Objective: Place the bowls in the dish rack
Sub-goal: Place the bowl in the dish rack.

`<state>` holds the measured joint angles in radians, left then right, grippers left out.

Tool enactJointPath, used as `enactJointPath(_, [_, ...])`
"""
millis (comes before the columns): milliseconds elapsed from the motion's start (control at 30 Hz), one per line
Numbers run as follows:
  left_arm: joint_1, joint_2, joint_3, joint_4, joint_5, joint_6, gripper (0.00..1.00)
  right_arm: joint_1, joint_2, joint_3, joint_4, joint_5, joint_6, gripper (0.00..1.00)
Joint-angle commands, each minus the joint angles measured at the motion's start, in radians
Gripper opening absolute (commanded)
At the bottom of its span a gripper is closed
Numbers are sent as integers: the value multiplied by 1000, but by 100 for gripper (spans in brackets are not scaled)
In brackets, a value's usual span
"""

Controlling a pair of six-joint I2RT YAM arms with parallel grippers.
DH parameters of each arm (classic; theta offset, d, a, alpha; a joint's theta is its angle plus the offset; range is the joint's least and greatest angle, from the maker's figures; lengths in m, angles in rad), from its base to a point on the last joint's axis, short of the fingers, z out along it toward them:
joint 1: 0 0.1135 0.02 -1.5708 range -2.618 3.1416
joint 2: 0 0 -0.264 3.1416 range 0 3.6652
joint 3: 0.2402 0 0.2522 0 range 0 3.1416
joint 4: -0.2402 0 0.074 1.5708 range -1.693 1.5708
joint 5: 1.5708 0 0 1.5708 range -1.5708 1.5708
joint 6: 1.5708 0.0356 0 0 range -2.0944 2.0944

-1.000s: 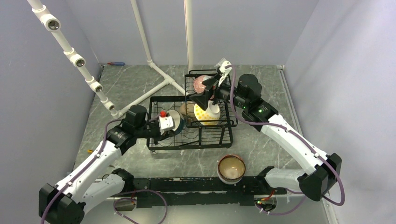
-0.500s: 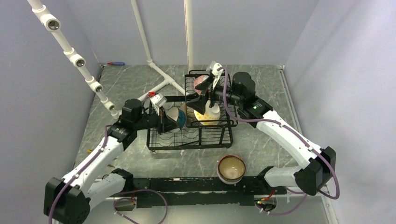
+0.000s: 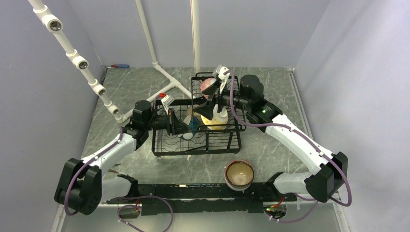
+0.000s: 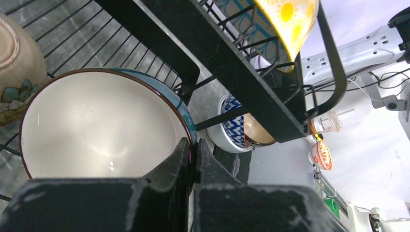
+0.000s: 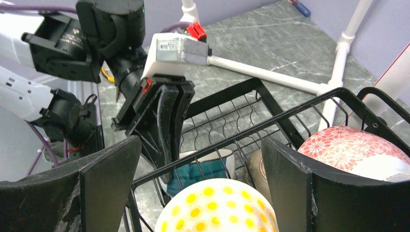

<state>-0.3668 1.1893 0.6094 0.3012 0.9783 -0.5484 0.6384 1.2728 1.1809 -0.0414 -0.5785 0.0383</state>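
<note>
Left gripper (image 4: 194, 151) reaches into the dish rack (image 3: 212, 143) from its left side. Jaws closed, pinching the rim of the teal bowl (image 4: 101, 130). That bowl is inside the rack's lower tray, white inside facing the wrist camera. Cannot tell if it rests on the wires or hangs off them. A cream bowl with a flower print (image 4: 14, 63) is just beside it in the same tray.

Right gripper (image 5: 200, 145) hovers over the rack's raised basket, jaws spread wide, gripping nothing. The yellow-dotted bowl (image 5: 217, 208) lies bottom-up in that basket, below and between the two fingers (image 5: 106, 183), with a gap on each side. The pink-patterned bowl (image 5: 348, 145) is in the same basket, at the far end, also bottom-up.

A stack of bowls (image 3: 239, 175) stands on the table (image 3: 125, 87) in front of the rack, well apart from it, toward the right arm's base. Top one is cream inside with a brown rim. From the left wrist view a blue-patterned bowl (image 4: 232, 121) shows in that stack, seen under the rack's frame.

White pipe frame (image 3: 159, 72) stands behind the rack, to its left.
</note>
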Motion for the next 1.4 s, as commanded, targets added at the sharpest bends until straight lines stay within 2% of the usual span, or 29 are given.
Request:
enactJointPath(0, [14, -92, 52, 54, -19, 7, 3, 1, -20, 47, -9, -44, -62, 100])
enactJointPath(133, [26, -231, 133, -242, -203, 146, 3, 6, -18, 47, -3, -107, -103, 100])
enactJointPath(200, [29, -281, 191, -367, -230, 218, 3, 7, -17, 45, 4, -155, -140, 100])
enactJointPath(333, [31, -295, 345, -615, -172, 333, 3, 11, -2, 49, -5, -290, -296, 100])
enactJointPath(433, [31, -267, 473, -799, -109, 430, 3, 19, -16, -16, 61, -330, -473, 100])
enactJointPath(567, [31, -195, 638, -1042, -47, 576, 3, 55, -32, -86, 78, -344, -810, 100])
enactJointPath(667, [31, -150, 722, -1183, -17, 667, 3, 69, -26, -97, 57, -336, -1003, 100])
enactJointPath(733, [31, -129, 756, -1246, -5, 693, 3, 83, -24, -97, 23, -326, -1132, 100])
enactJointPath(900, [31, -87, 789, -1315, 11, 712, 3, 105, -8, -98, 63, -301, -1227, 100])
enactJointPath(1000, [31, -69, 818, -1317, 17, 705, 3, 125, 32, -46, -61, -293, -1362, 100])
enactJointPath(1100, [31, -58, 866, -1330, 14, 703, 3, 159, 63, -8, -127, -221, -1456, 100])
enactJointPath(1367, [31, 3, 983, -1415, 67, 711, 3, 214, 68, -13, -87, -179, -1516, 100])
